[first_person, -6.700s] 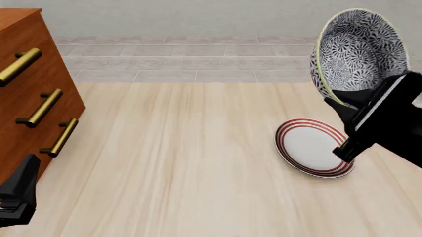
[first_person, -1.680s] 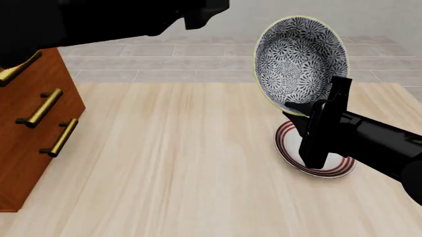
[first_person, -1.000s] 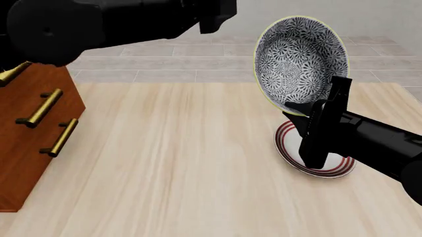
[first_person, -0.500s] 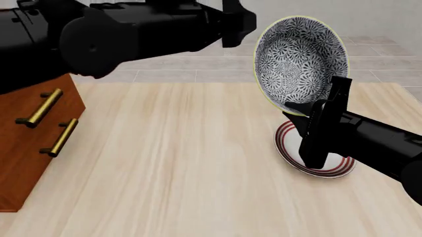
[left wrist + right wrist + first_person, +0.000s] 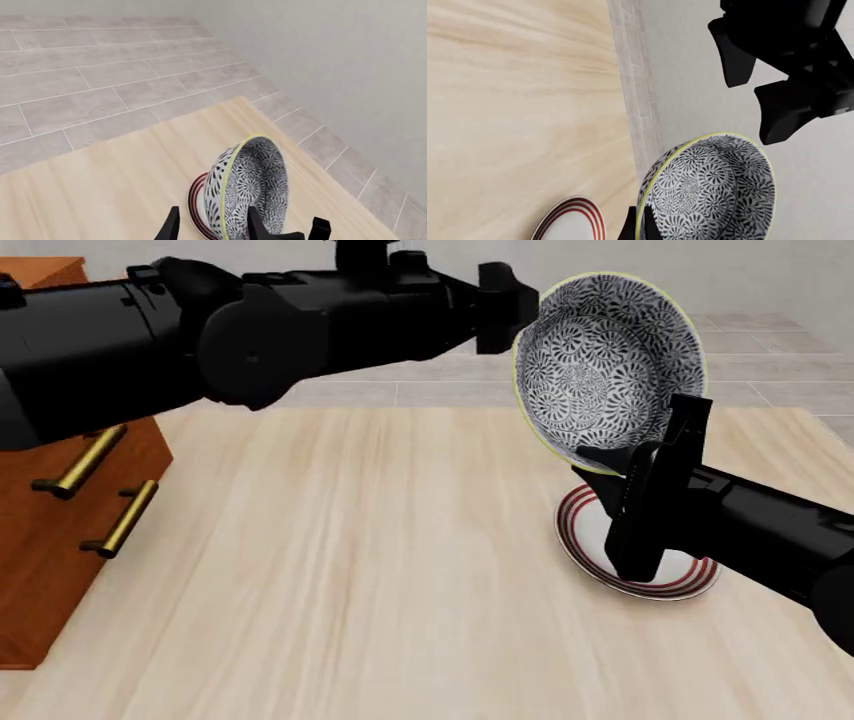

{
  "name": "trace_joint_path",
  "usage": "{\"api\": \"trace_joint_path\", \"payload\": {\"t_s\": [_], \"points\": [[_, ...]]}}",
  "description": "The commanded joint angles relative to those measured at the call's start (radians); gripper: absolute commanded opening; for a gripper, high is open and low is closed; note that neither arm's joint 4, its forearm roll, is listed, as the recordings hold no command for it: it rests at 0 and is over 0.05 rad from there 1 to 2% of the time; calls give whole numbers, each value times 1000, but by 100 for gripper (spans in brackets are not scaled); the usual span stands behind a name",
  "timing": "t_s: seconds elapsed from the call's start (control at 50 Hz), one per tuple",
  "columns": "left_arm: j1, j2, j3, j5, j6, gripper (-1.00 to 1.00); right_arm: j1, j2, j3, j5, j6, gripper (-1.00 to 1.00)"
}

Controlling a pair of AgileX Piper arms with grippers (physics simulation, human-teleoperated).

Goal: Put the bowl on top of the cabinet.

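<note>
Right now the bowl (image 5: pixel 607 365) hangs in the air above the desk (image 5: pixel 360 570), tipped on edge so its patterned inside faces the front camera. The right pincer (image 5: pixel 641 475) is clamped on the lower part of the bowl's yellowish rim, one finger inside and one outside. Directly beneath the bowl, lying flat on the desk, is the red-ringed plate (image 5: pixel 587 530), partly covered by the right arm.

The left arm reaches across from the cabinet's side, and the left pincer (image 5: pixel 514 302) sits just beside the bowl's upper rim, on the side toward the cabinet (image 5: pixel 54 530); from the front it looks to be at the rim, but contact cannot be confirmed. In the right wrist view its two dark fingers (image 5: pixel 737 55) stand spread apart, nothing between them, close to the bowl (image 5: pixel 710 192) yet separate from it. The left wrist view looks down past those fingertips at the bowl (image 5: pixel 250 192) seen edge-on, with the plate (image 5: pixel 195 205) behind it.

The cabinet stands well apart from the bowl, at the left side of the desk, its brass handles (image 5: pixel 127 520) partly hidden by the left arm.
</note>
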State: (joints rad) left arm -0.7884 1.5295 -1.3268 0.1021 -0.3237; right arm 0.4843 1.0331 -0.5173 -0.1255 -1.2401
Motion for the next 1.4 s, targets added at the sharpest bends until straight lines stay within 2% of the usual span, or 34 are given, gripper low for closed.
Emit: {"api": "trace_joint_path", "payload": {"t_s": [0.02, 1.16, 1.18, 1.4], "points": [[1, 39, -15, -10, -11, 100, 0, -3, -6, -5, 1, -100], [-7, 144, -20, -58, -27, 100, 0, -3, -6, -5, 1, -100], [-7, 144, -18, -60, -22, -100, 0, -3, -6, -5, 1, -100], [-8, 143, -23, -57, -18, -100, 0, -3, -6, -5, 1, -100]]}}
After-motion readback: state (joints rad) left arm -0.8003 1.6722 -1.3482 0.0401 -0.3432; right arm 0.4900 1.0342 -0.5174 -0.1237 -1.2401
